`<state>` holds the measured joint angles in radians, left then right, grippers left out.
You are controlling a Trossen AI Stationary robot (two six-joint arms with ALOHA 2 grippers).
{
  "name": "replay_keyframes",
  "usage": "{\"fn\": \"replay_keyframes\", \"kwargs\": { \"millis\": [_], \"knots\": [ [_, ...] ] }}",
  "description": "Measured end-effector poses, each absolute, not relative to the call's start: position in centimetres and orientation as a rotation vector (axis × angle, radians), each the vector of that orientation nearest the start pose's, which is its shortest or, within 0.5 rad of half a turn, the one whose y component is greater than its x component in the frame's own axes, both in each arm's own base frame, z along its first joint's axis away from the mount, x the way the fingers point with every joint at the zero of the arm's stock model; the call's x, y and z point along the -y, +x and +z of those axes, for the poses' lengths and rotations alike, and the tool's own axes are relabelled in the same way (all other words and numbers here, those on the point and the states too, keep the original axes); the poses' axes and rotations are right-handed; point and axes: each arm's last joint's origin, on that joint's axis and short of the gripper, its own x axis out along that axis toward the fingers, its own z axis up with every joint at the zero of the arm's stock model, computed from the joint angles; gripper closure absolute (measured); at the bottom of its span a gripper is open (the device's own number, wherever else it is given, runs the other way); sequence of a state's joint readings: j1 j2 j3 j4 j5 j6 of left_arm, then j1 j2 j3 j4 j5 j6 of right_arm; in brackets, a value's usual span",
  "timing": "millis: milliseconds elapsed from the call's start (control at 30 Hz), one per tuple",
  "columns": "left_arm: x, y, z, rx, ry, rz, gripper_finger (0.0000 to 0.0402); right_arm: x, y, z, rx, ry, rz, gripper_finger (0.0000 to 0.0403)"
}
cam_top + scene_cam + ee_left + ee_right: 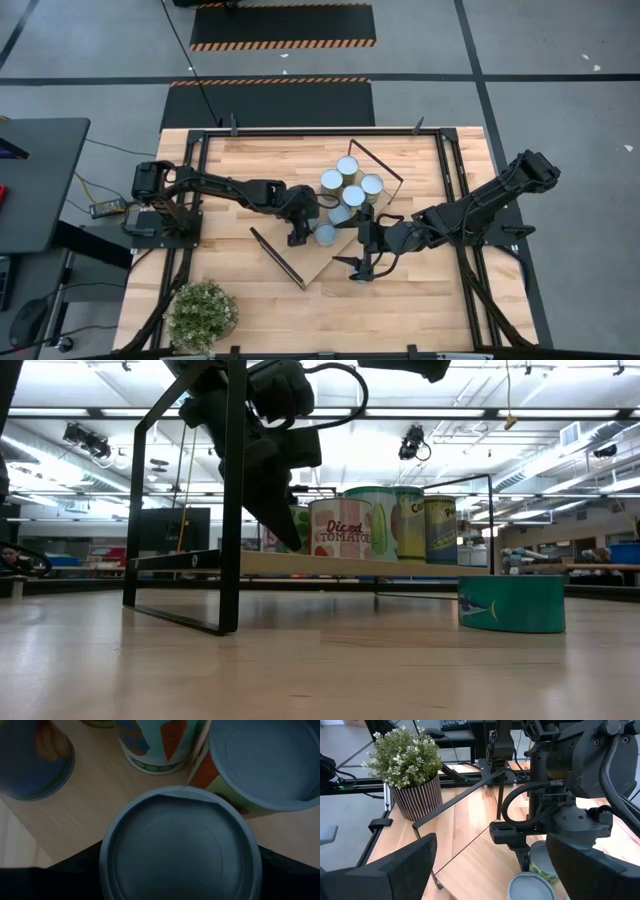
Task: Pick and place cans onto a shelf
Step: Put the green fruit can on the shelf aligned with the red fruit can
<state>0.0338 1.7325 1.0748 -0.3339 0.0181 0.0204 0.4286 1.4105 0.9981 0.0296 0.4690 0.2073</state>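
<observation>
my left gripper (312, 236) is clamped on a can (325, 234) over the shelf (322, 262); my right gripper (360, 270), jaws apart, hovers beside the shelf edge.

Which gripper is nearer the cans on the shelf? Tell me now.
Left. The left gripper sits right beside the cans on the shelf. The right gripper, open, hovers off the shelf's edge, clearly farther away.
</observation>
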Motion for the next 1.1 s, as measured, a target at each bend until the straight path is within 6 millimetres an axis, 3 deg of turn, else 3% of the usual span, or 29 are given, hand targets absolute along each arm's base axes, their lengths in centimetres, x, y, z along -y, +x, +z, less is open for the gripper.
{"fn": "replay_keyframes", "kwargs": {
  "millis": [333,533,1100],
  "knots": [
    [-0.8,34.5,18.1,-1.000,0.002,0.018,0.0083,-11.8,29.0,28.6,-0.339,0.039,-0.076,0.0021],
    [-0.7,34.4,17.9,-1.017,0.004,0.008,0.0011,-11.8,29.0,28.6,-0.339,0.039,-0.076,0.0021],
    [0.2,33.7,19.1,-1.014,0.077,-0.012,0.0002,-11.8,29.0,28.6,-0.338,0.040,-0.075,0.0021]
  ]
}}
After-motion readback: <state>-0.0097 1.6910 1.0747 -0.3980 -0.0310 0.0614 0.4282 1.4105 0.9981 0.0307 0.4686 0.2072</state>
